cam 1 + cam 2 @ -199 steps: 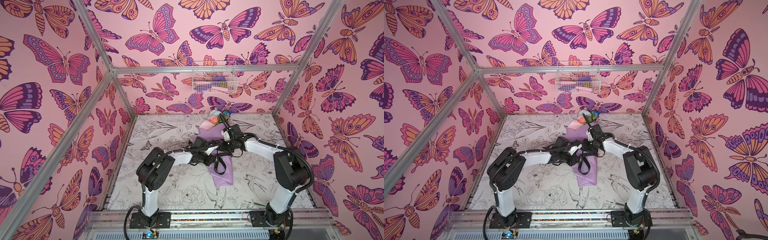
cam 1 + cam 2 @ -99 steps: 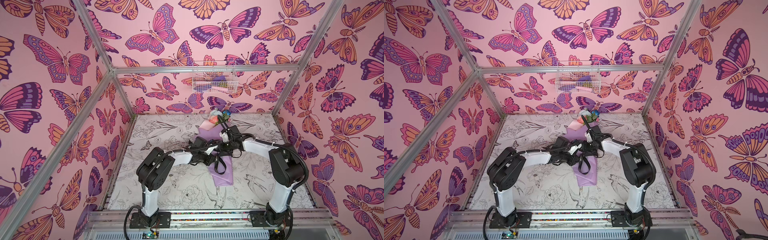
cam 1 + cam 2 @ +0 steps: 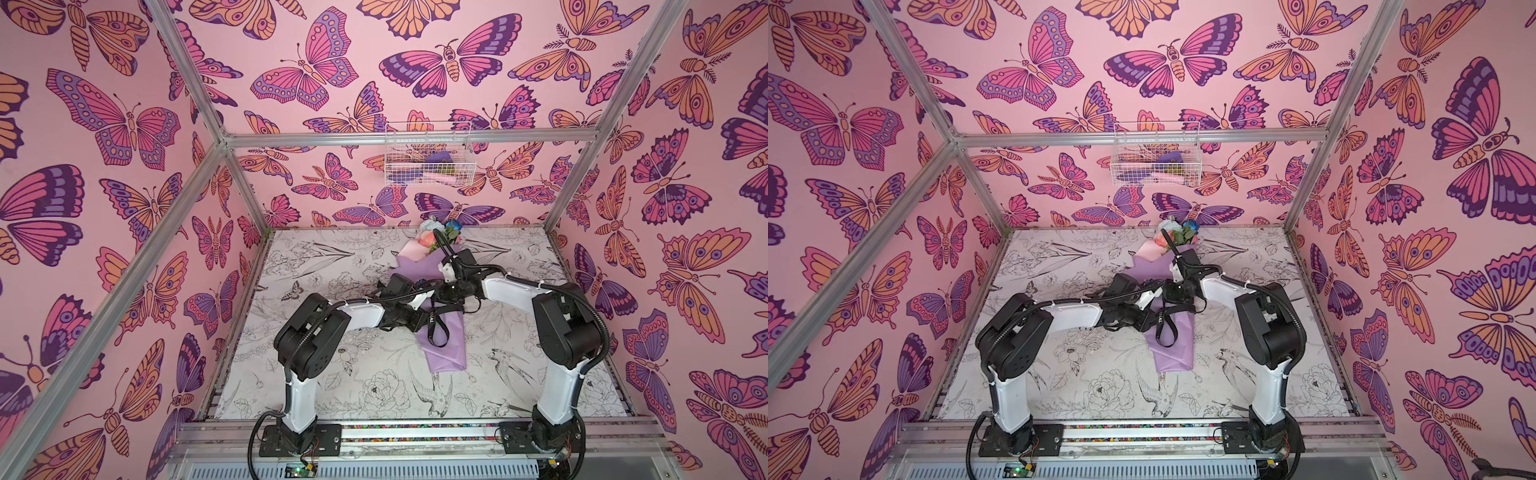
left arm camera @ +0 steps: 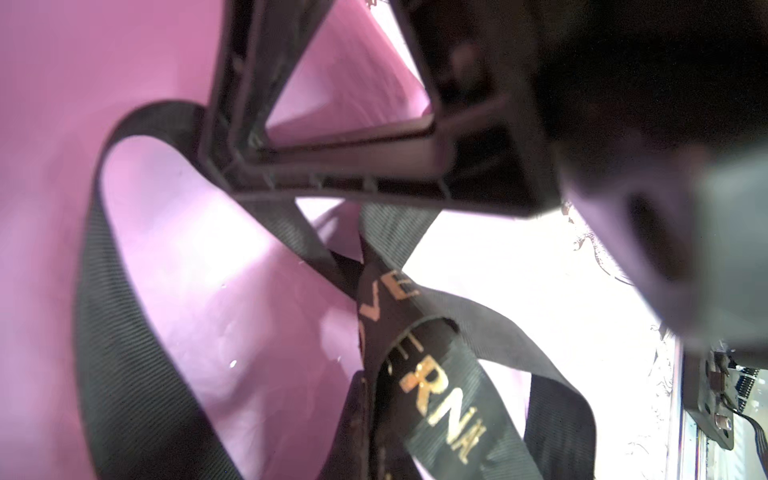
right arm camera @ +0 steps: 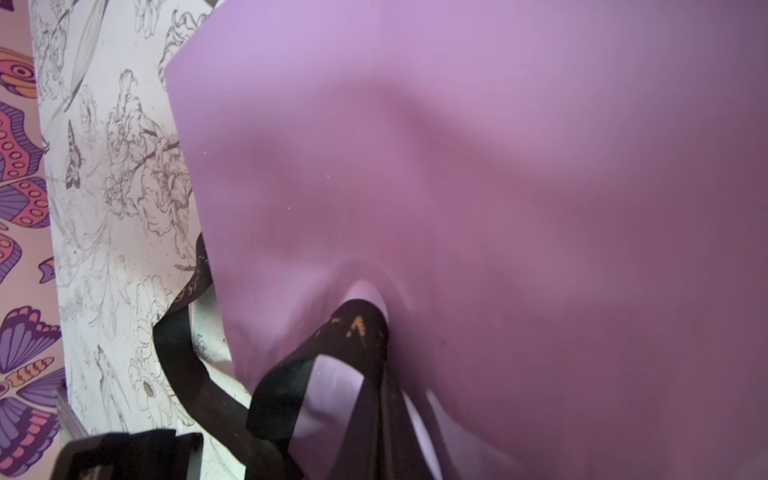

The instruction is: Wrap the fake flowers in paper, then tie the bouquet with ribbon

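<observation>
On the flower-printed tabletop (image 3: 353, 386) the lilac-wrapped bouquet of fake flowers (image 3: 446, 353) lies centrally, blooms toward the back wall (image 3: 316, 183). Left end effector (image 3: 422, 319) and right end effector (image 3: 438, 298), both clenched, apparently pinch the black ribbon (image 4: 436, 399) (loop slack); pulling apart evenly should cinch it without dragging the bouquet.

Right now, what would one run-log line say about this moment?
bouquet: lying flat, lilac-wrapped | black ribbon: loose loop across wrap | left gripper: shut | right gripper: shut

The flower-printed table (image 3: 353, 382) carries the lilac-wrapped bouquet of fake flowers (image 3: 449, 357), lying flat.
</observation>
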{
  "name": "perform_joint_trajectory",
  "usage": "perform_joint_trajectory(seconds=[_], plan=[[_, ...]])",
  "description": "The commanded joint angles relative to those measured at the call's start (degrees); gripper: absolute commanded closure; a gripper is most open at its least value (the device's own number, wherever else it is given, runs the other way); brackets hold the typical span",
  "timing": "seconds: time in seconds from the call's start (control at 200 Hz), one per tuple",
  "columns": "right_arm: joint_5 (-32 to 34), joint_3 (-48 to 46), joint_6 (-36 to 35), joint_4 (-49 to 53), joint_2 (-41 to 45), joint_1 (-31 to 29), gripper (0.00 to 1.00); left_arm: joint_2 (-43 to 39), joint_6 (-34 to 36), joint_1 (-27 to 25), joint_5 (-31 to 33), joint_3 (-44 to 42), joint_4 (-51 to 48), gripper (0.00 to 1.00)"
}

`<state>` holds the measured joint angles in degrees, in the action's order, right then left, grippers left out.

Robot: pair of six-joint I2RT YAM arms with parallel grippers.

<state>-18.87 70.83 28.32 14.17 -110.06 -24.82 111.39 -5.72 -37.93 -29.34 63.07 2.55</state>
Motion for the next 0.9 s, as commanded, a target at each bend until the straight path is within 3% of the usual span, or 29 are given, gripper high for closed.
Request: perform_joint_trajectory(seconds=[0.0,0.526,0.681,0.751,0.896], plan=[[3.92,1.77,0.14,-0.37,0.97,-0.10,0.97,0.18,0.91,-0.66,-1.84,-0.09,1.21,1.00],[15.53,-4.82,1.08,2.11,20.46,7.09,1.00,-0.84,-0.16,-0.56,-0.49,0.03,1.15,0.94],[20.93,-8.49,0.23,4.35,28.87,9.13,1.00,-1.20,-0.02,-0.43,-0.03,0.03,1.10,0.73],[23.38,-9.93,-0.60,4.67,31.99,9.30,1.00,-1.48,0.07,-0.38,0.24,0.10,0.85,0.59],[26.10,-10.75,-2.36,6.16,37.21,9.35,1.00,-2.81,0.33,-0.18,0.74,0.18,-0.18,0.43]])
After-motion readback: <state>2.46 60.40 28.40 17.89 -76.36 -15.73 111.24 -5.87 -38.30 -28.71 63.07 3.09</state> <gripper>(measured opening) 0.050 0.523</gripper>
